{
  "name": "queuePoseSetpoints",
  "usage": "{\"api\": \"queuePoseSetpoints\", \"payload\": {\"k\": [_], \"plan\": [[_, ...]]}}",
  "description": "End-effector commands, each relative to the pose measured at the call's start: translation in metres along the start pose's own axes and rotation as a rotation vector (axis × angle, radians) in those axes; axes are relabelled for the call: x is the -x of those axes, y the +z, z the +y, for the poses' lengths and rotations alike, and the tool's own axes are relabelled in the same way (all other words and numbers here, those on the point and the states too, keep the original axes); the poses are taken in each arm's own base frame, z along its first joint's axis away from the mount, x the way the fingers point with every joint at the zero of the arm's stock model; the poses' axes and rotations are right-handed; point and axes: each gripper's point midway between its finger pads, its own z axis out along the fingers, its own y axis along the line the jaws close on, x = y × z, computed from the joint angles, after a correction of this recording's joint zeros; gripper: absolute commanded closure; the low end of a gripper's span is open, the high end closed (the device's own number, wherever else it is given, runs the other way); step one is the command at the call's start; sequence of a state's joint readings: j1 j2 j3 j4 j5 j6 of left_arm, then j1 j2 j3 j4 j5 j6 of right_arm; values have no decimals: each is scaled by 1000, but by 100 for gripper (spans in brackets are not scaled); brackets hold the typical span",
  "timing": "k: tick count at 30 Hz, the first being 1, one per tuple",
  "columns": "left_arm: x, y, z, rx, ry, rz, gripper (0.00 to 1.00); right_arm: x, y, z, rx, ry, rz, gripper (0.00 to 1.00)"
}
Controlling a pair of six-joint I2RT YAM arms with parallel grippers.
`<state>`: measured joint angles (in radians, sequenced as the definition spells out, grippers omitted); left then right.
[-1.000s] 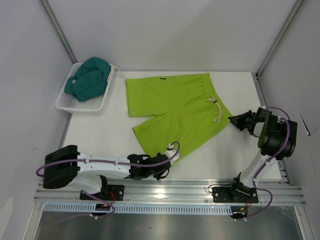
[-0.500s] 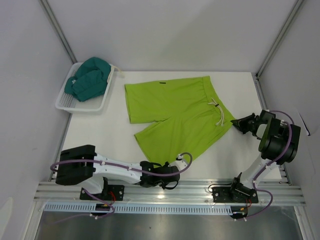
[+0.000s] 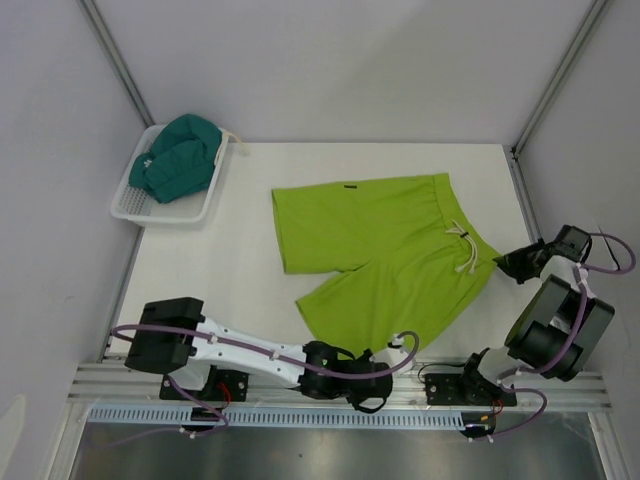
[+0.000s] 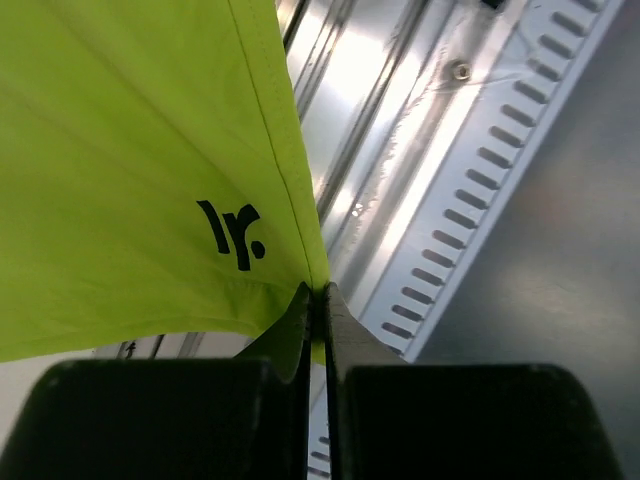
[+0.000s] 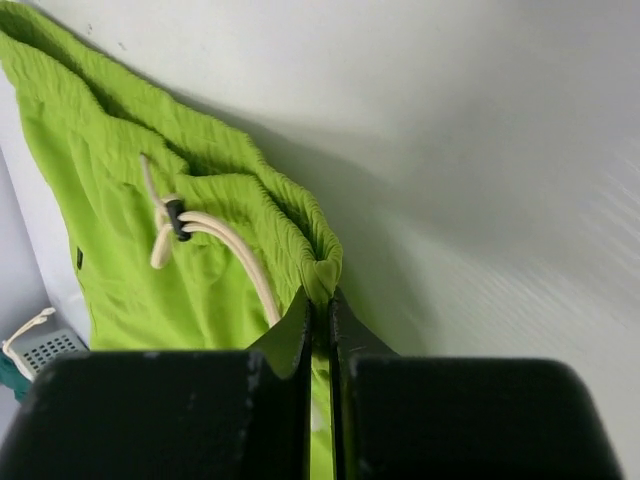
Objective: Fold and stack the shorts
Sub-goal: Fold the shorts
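Observation:
The lime green shorts [image 3: 385, 250] lie spread flat on the white table, waistband and cream drawstring at the right. My left gripper [image 3: 385, 360] is shut on the hem corner of the near leg [image 4: 300, 250], beside the small dark logo [image 4: 232, 232], over the metal rail at the table's near edge. My right gripper [image 3: 508, 262] is shut on the waistband's near corner [image 5: 322, 260] at the right edge of the table. The dark teal shorts [image 3: 180, 155] sit bunched in the white mesh basket [image 3: 135, 208] at the far left.
The basket stands at the table's far left corner. The slotted metal rail [image 3: 340, 390] runs along the near edge. Grey enclosure walls and frame posts [image 3: 555, 75] close in the left, back and right sides.
Both grippers have moved right and toward the near edge, dragging the lime green shorts to the right across the table. The teal shorts and basket have not moved.

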<state>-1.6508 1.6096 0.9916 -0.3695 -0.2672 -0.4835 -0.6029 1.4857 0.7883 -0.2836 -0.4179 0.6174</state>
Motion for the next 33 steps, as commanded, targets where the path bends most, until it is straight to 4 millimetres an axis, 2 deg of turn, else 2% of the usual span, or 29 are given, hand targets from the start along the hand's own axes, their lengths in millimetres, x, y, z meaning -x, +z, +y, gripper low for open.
{"api": "queuePoseSetpoints", "payload": {"k": [1,2,3,5,6,8,9,11,12,14,15,17,18,20,21,23,24,29,30,33], "plan": [[15,-24,-16,-40,-57,15,100,10,-38,12,-7,-61,-35,100],[37,-41,-20,-56,-76,-33,100,12,-43,15,-5,-63,-49,100],[37,-52,-11,-20,-78,-23,100,16,-54,22,8,-74,-75,100],[64,-81,-8,-46,-131,-88,100,23,-69,31,17,-81,-103,100],[69,-92,-8,-64,-151,-91,100,26,-77,37,25,-87,-122,100],[79,-106,1,-76,-188,-120,100,31,-89,50,45,-90,-137,100],[88,-120,8,-83,-222,-158,100,32,-93,56,59,-95,-137,100],[91,-130,21,-65,-248,-170,100,38,-104,68,78,-94,-142,100],[100,-142,31,-56,-268,-209,100,38,-106,73,91,-93,-134,100],[103,-153,47,-29,-289,-227,100,41,-114,83,110,-81,-142,100],[109,-162,62,-11,-312,-257,100,46,-120,92,129,-84,-158,100],[114,-170,75,-4,-327,-287,100,49,-125,102,153,-73,-164,100],[117,-173,92,25,-339,-302,100,51,-129,110,165,-78,-174,100],[124,-181,106,41,-347,-336,100,54,-127,120,185,-76,-173,100],[128,-183,121,72,-349,-349,100,53,-125,124,193,-62,-163,100],[137,-187,133,88,-346,-370,100,56,-120,135,224,-56,-152,100],[141,-189,146,120,-339,-378,100,56,-118,140,235,-43,-148,100],[172,-202,190,215,-339,-435,100,65,-111,169,275,-54,-153,100],[173,-202,205,245,-351,-434,100,67,-104,170,265,-49,-147,100],[190,-207,227,262,-367,-462,100,74,-95,184,278,-38,-143,100]]}}
